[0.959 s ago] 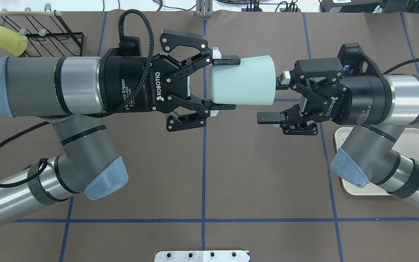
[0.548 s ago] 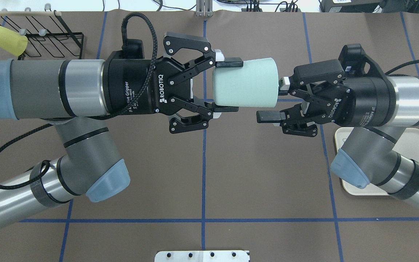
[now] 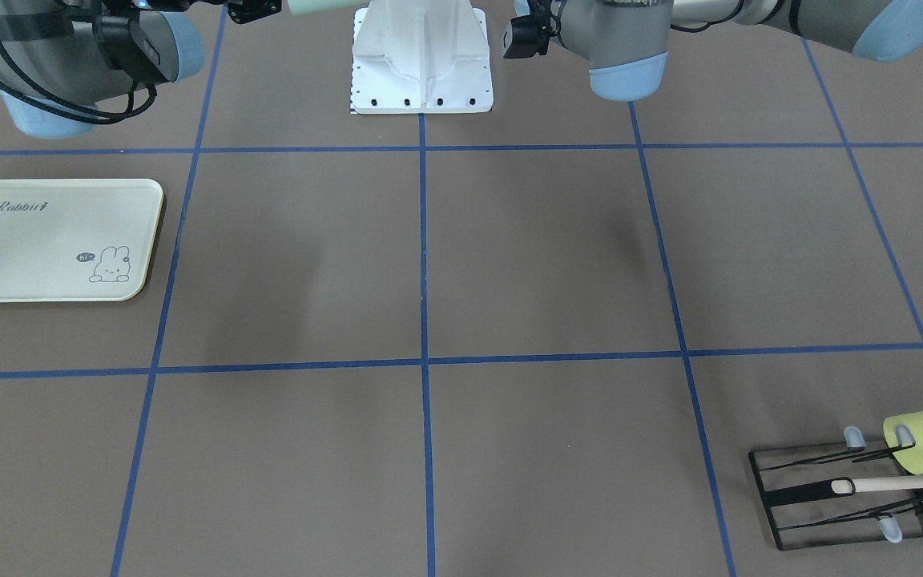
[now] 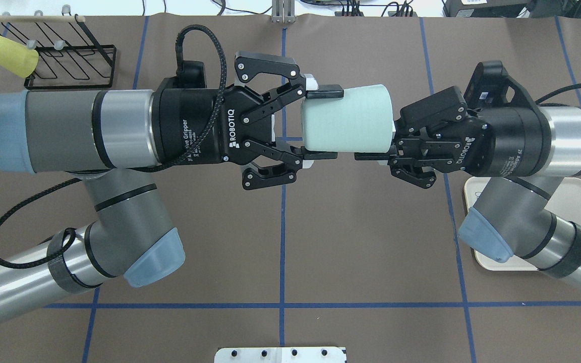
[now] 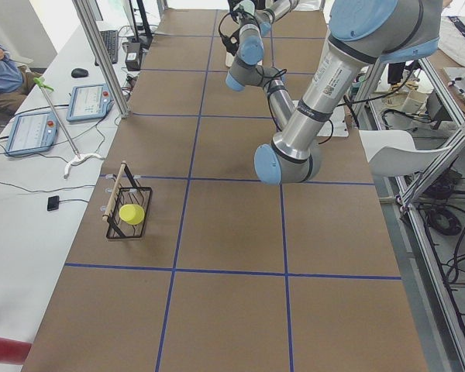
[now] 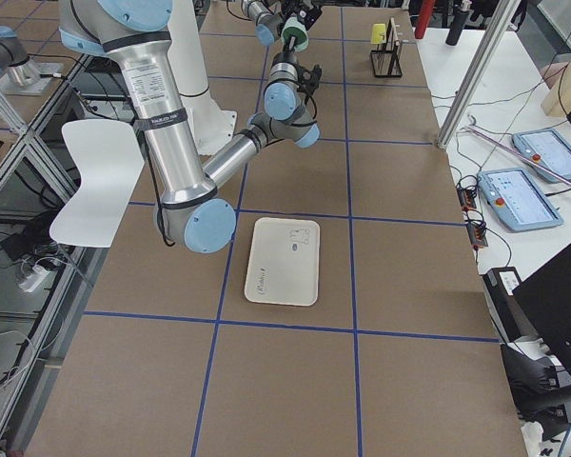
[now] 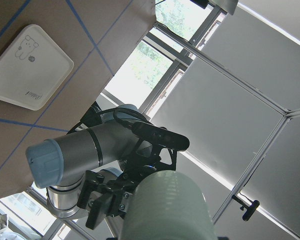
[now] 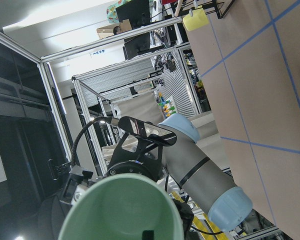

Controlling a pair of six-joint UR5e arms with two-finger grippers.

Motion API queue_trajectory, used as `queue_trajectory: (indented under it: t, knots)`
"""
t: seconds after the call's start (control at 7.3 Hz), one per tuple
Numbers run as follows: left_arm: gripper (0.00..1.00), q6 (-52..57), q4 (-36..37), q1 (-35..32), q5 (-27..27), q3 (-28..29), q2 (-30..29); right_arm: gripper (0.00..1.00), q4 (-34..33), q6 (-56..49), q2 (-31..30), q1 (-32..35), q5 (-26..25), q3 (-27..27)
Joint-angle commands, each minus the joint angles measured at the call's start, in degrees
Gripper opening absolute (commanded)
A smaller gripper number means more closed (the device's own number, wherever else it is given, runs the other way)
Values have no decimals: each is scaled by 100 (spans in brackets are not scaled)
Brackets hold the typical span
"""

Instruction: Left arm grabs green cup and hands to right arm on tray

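The green cup (image 4: 346, 118) is held on its side high above the table's middle, mouth toward the right arm. My left gripper (image 4: 321, 123) is shut on its base end, one finger on the far side and one on the near side. My right gripper (image 4: 377, 151) is closing on the cup's rim, with its near finger (image 4: 368, 157) outside the wall and the other finger inside the mouth. The right wrist view shows the cup's open mouth (image 8: 122, 210). The left wrist view shows its side (image 7: 172, 207). The cream tray (image 4: 580, 201) lies under the right arm and shows fully in the front-facing view (image 3: 53, 240).
A yellow-green cup (image 4: 10, 55) hangs on the black wire rack (image 4: 71, 63) at the table's far left corner. The robot's white base plate (image 3: 421, 72) is at the near edge. Blue tape lines divide the brown table.
The left arm carried the green cup a little rightward. The right gripper tilted, and its jaws are closing from wide open onto the cup's rim.
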Motion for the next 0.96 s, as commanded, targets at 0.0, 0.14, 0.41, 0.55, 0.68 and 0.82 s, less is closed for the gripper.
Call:
queue_trajectory:
  t: [0.0, 0.14, 0.41, 0.55, 0.68, 0.82]
  knots:
    - [100, 42, 3, 13, 6, -8, 26, 0, 140, -9, 3, 1, -19, -18]
    - [100, 50, -5, -4, 6, -34, 43, 0, 394, 8, -101, 1, -19, -61]
    - [100, 146, -5, -74, -11, -69, 78, 0, 423, 8, -155, 18, -27, -35]
    - [100, 339, -5, -110, -37, -191, 287, 0, 519, 0, -364, 27, -36, -18]
    - [100, 576, 3, -188, -38, -349, 620, 0, 763, -53, -714, 36, -167, -44]
    - [100, 613, 3, -424, -46, -446, 911, 0, 809, -288, -1152, 158, -177, -70]
